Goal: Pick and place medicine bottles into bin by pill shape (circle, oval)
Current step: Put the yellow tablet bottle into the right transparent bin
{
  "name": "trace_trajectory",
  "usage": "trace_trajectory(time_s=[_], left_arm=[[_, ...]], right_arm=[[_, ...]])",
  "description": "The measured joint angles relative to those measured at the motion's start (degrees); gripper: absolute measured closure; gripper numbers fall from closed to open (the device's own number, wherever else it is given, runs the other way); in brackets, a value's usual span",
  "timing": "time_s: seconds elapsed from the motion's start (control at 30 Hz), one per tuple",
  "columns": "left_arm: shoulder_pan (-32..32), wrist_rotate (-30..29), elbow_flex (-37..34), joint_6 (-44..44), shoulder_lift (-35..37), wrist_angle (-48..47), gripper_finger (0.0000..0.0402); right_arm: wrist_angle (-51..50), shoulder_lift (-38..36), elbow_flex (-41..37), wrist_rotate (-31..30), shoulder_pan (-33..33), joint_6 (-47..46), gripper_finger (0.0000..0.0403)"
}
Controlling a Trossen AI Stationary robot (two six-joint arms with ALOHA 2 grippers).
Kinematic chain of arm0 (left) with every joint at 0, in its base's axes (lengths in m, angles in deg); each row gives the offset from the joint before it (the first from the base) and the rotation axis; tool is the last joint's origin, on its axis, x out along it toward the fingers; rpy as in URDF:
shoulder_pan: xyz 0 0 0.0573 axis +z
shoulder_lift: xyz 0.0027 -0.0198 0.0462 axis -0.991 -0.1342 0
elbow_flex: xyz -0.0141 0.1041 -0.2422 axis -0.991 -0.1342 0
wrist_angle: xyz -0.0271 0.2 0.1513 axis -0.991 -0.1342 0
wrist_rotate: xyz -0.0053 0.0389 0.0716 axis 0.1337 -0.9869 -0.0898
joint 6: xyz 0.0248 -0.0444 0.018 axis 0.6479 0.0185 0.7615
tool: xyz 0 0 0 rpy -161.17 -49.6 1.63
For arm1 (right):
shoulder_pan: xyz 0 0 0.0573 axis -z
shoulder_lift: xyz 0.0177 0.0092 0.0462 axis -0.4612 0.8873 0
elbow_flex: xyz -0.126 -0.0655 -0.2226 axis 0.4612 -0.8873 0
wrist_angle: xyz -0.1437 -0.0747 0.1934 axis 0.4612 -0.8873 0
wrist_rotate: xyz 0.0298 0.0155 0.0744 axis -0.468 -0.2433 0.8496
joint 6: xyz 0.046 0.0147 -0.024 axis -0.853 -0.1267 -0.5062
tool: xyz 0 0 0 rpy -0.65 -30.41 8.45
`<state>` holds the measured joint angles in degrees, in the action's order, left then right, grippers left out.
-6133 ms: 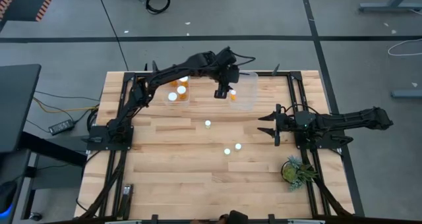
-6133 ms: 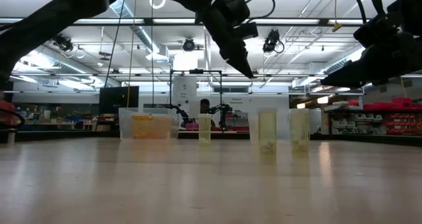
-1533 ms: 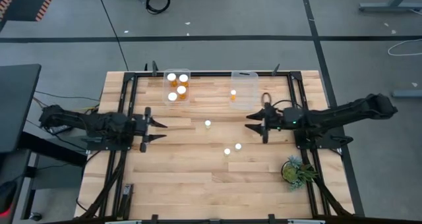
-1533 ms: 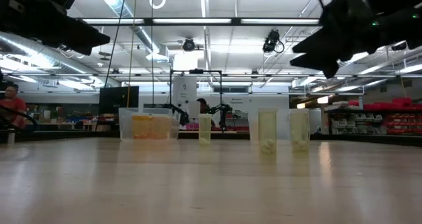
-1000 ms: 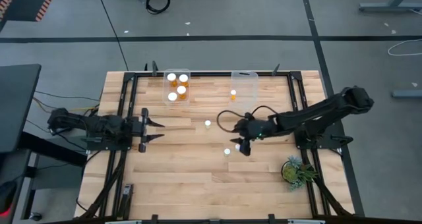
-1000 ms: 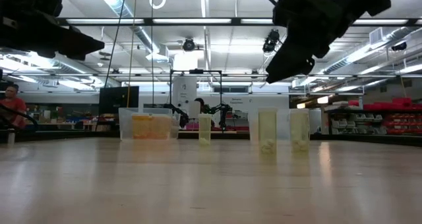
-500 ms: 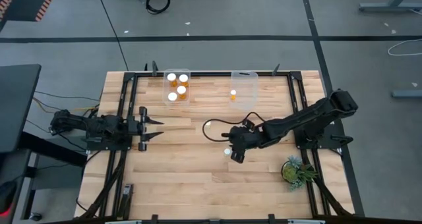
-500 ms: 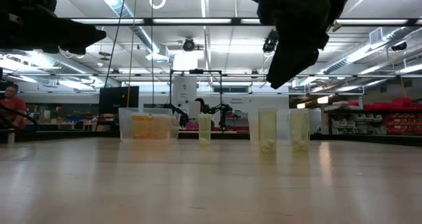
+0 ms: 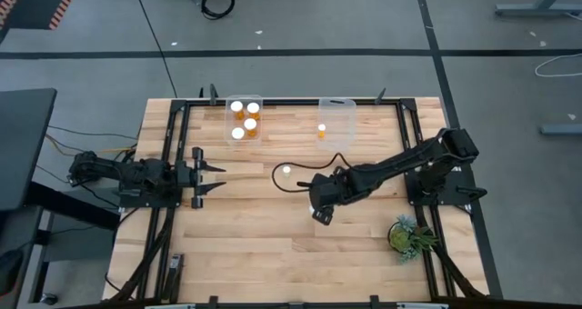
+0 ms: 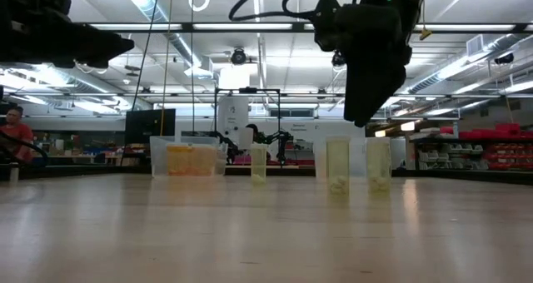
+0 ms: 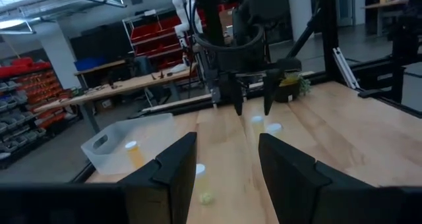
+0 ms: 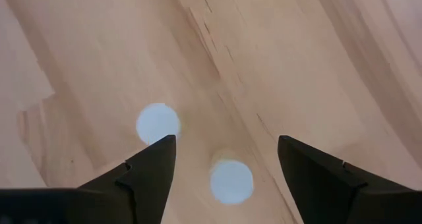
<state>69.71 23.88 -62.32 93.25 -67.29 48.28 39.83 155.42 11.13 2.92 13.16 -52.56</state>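
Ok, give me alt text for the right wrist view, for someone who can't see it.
The right gripper hangs open above the wooden table, its two dark fingers framing two white-capped medicine bottles seen from straight overhead. One cap sits between the fingers, the other cap close beside it.

Even, bright overhead light fills the high view, with soft shadows on the tabletop. In the low view, ceiling strip lights glare and the arms turn to black silhouettes. The right wrist view is blurred, with 2 bottle caps washed out to pale discs.
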Motion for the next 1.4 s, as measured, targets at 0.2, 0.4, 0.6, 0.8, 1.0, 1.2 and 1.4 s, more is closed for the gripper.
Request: trace_trajectory(time_s=[0.2, 0.4, 0.6, 0.8, 1.0, 1.2, 1.4], left_arm=[[0.0, 0.0, 0.0, -2.1, 0.0, 0.2, 0.023], [0.0, 0.0, 0.0, -2.5, 0.0, 0.2, 0.023], [0.0, 0.0, 0.0, -2.5, 0.0, 0.3, 0.023], [0.0, 0.0, 0.0, -2.5, 0.0, 0.4, 0.023], [0.0, 0.0, -0.1, -2.5, 0.0, 0.5, 0.023], [0.0, 0.0, -0.1, -2.5, 0.0, 0.6, 0.023], [0.0, 0.0, -0.1, -2.5, 0.0, 0.6, 0.023]], right_arm=[[-0.6, 0.0, -0.1, 1.7, 0.7, -1.1, 0.0134], [-0.6, 0.4, -0.1, 1.7, 0.7, -1.5, 0.0138], [-0.8, 4.2, -0.2, 4.8, 1.2, -1.1, 0.0138], [-1.3, 6.5, -0.2, 5.7, 1.3, -1.0, 0.0139], [-2.1, 6.3, -0.2, 6.5, 1.5, -1.6, 0.0159], [-2.5, 6.2, -0.2, 7.4, 1.5, -2.1, 0.0204], [-2.6, 6.2, -0.2, 8.2, 1.5, -1.7, 0.0243]])
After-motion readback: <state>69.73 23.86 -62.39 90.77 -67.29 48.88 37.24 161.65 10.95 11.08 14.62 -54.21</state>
